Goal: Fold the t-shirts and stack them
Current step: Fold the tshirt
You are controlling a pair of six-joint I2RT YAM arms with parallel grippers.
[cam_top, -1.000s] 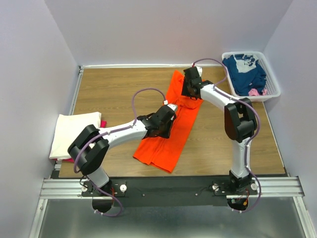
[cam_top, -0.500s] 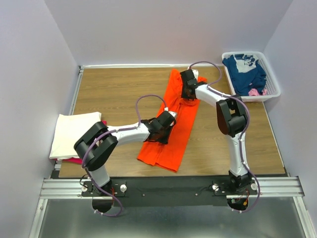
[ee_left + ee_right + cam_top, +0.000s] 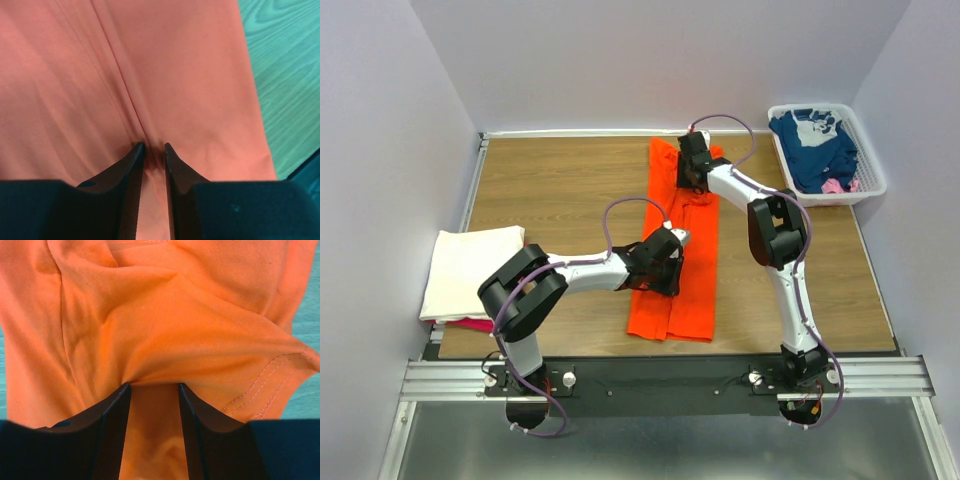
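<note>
Pulling the shirt (image 3: 698, 290) taut matters: the left tool (image 3: 152, 146) presses on its midline. The right tool (image 3: 151, 386) stands half-open at its far end, grip unclear.

At least five t-shirts: the orange one under both grippers, the others lying apart.
Orange t-shirt (image 3: 695, 300) folded lengthwise into a long narrow strip, lying flat; its centre crease runs between the left gripper (image 3: 154, 146) tips, its far end bunched and puckered in the right gripper (image 3: 152, 385). Cream-white t-shirt (image 3: 470, 268) folded square, well left of the left gripper, on top of the magenta-pink t-shirt (image 3: 470, 323), of which only an edge shows. Navy t-shirt (image 3: 815, 145), white print, crumpled, well right of the right gripper.
</note>
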